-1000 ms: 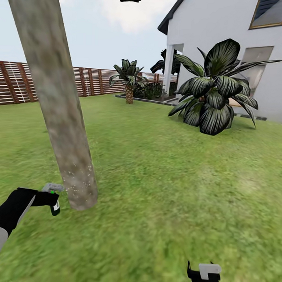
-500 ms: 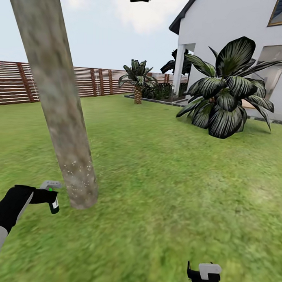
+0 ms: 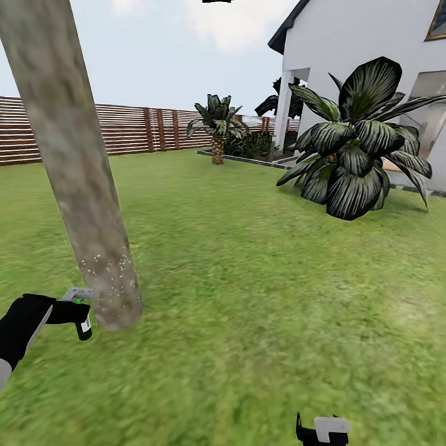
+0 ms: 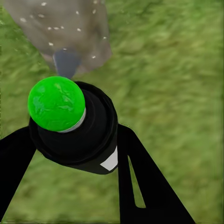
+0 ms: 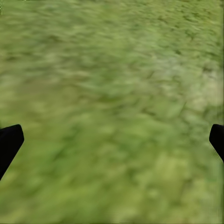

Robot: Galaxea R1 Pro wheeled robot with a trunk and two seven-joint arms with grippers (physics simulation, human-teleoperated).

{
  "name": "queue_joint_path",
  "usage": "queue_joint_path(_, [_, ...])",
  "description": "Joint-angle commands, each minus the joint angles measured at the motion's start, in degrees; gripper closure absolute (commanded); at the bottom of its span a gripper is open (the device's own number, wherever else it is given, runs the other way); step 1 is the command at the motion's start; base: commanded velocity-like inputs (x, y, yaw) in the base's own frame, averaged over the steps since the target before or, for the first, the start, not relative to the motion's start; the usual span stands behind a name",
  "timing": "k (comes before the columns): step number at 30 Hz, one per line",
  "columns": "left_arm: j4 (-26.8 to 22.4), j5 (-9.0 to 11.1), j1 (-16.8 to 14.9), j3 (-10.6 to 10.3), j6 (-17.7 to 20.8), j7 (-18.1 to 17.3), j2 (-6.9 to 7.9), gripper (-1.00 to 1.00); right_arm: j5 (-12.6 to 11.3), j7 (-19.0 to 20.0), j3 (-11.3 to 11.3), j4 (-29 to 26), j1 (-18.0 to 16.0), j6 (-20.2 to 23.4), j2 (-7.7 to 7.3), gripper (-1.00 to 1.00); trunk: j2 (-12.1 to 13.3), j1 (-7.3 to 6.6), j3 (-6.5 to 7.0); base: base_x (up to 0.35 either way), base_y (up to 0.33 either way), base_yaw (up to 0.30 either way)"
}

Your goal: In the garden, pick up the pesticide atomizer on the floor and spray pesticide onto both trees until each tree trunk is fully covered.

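Note:
A tree point(image 3: 76, 179) with a thick, smooth, mottled beige-grey trunk leans across the left of the head view, its foot in the grass. White specks dot the lowest part of the trunk point(image 4: 70, 28). My left gripper point(image 3: 77, 313) is shut on the pesticide atomizer point(image 3: 83, 311), a small dark bottle with a bright green top, held just left of the trunk's foot. In the left wrist view the atomizer point(image 4: 70, 126) shows a green top, its grey nozzle toward the trunk, with black fingers point(image 4: 140, 177) on both sides. My right gripper point(image 3: 323, 435) hangs open over bare grass, low at the right.
Lawn point(image 3: 259, 282) spreads all around. A large dark-leaved plant point(image 3: 357, 150) stands in front of the white house point(image 3: 370, 48) at the right. A small palm point(image 3: 218, 129) and a slatted wooden fence point(image 3: 143, 127) close off the far side.
The view has shifted a little, so the trunk's foot now sits further left in the picture. My left gripper still holds the atomizer by the trunk. The right gripper has not moved.

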Motion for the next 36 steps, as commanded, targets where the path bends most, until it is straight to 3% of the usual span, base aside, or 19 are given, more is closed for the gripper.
queue_joint_path(1, [0.01,-0.54,-0.05,0.16,0.21,-0.49,-0.01,1.0,0.61,-0.34,-0.28,0.08,-0.04,-0.11,0.01,-1.0,-0.02,-0.01,-0.05,0.0,-0.277,0.243])
queue_joint_path(9, [0.08,-0.58,0.03,0.22,0.21,-0.35,0.19,1.0,0.61,-0.34,-0.28,0.08,-0.04,-0.08,0.0,-1.0,-0.02,-0.01,-0.05,0.107,-0.268,0.256])
queue_joint_path(23, [1.9,-0.58,0.03,0.21,0.23,-0.27,0.12,1.0,0.61,-0.34,-0.28,0.08,-0.04,-0.08,0.01,-1.0,-0.02,-0.01,-0.05,0.226,-0.204,0.024])
queue_joint_path(31, [3.34,-0.59,0.03,0.1,0.22,-0.21,0.09,1.0,0.61,-0.34,-0.28,0.08,-0.04,-0.11,-0.01,-1.0,-0.02,-0.01,-0.05,0.107,-0.26,0.261])
queue_joint_path(36, [5.3,-0.46,0.03,0.18,0.21,3.42,-0.05,1.0,0.61,-0.34,-0.28,0.08,-0.04,-0.11,0.0,-1.0,-0.02,-0.01,-0.05,0.101,-0.267,0.278])
